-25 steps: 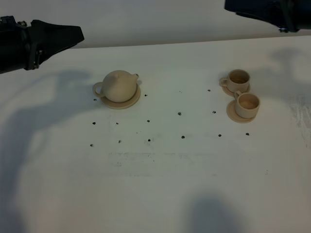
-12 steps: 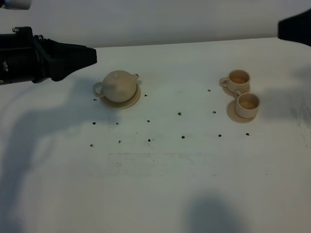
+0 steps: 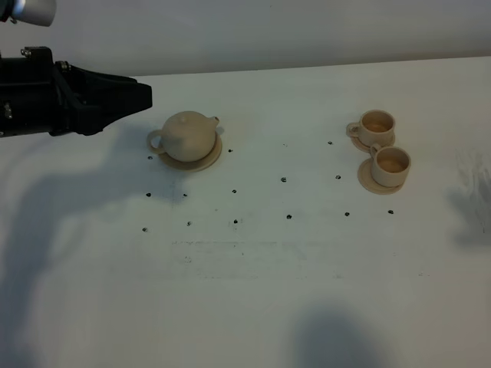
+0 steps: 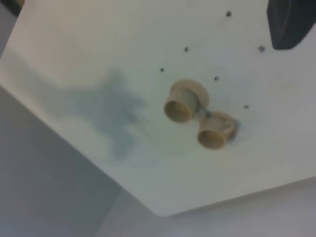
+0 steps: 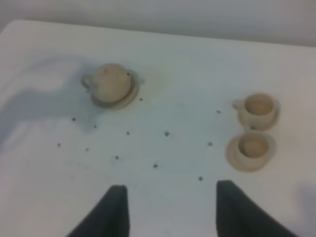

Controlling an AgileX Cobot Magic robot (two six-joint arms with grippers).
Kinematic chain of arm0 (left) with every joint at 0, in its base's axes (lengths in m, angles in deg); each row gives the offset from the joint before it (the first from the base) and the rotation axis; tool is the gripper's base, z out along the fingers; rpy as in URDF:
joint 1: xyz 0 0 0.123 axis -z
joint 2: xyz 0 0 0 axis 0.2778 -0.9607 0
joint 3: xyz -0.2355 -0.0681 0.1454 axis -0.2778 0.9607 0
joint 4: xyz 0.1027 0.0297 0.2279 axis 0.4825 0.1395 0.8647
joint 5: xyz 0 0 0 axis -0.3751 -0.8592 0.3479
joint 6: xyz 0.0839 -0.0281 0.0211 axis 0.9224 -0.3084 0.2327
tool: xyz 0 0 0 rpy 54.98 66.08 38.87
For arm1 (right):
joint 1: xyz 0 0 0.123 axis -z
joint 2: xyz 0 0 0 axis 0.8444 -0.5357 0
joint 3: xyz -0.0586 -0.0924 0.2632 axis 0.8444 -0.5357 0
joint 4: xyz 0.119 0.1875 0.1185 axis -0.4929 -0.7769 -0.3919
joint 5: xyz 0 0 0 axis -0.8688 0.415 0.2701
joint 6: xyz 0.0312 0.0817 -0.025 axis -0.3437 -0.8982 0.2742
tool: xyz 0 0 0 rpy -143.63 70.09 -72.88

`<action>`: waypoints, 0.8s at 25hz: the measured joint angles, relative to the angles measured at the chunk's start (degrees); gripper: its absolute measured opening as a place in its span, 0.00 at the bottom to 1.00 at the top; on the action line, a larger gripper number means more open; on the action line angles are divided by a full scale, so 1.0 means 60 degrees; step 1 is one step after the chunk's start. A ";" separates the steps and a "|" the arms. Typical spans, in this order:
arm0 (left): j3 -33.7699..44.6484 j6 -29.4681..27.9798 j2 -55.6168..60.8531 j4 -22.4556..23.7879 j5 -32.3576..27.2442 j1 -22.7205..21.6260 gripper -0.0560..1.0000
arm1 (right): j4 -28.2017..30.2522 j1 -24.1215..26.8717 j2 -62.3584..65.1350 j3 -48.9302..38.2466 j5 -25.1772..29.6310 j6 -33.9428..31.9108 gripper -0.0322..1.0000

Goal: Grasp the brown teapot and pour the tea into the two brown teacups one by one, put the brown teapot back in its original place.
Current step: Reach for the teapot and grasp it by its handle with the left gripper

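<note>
The brown teapot [image 3: 188, 136] stands upright on its wide saucer [image 3: 205, 162] at the left-centre of the table, handle to the left and spout to the right. It also shows in the right wrist view [image 5: 109, 82]. The two brown teacups [image 3: 377, 125] [image 3: 391, 165] sit on small saucers at the right, and both look filled with tea. My left gripper [image 3: 144, 97] hovers above and to the left of the teapot, apart from it. Only one dark finger [image 4: 291, 22] shows in its wrist view. My right gripper [image 5: 170, 212] is open and empty, high above the table's front.
Small black dots [image 3: 283, 179] mark the white table [image 3: 253, 291] between the teapot and the cups. The left wrist view shows both cups [image 4: 180, 102] [image 4: 213, 133] near the table's far edge and a corner [image 4: 158, 213].
My left arm has moved right, towards the teapot, and then almost stopped. My right arm has drawn off to the right, out of the exterior view. Teapot and cups have not moved.
</note>
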 joint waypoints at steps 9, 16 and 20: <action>-0.0094 0.0328 0.0015 0.0365 0.0184 0.0000 0.34 | 0.1101 0.0000 0.1949 0.0008 0.0745 -0.0812 0.42; -0.0094 0.0237 0.0015 0.1756 0.0995 0.0000 0.34 | 0.1741 0.0000 0.3155 -0.0249 0.0747 -0.1290 0.42; -0.0094 -0.0320 0.0015 0.2818 0.1555 0.0000 0.34 | 0.2094 0.0000 0.3639 -0.0995 0.0759 -0.1385 0.42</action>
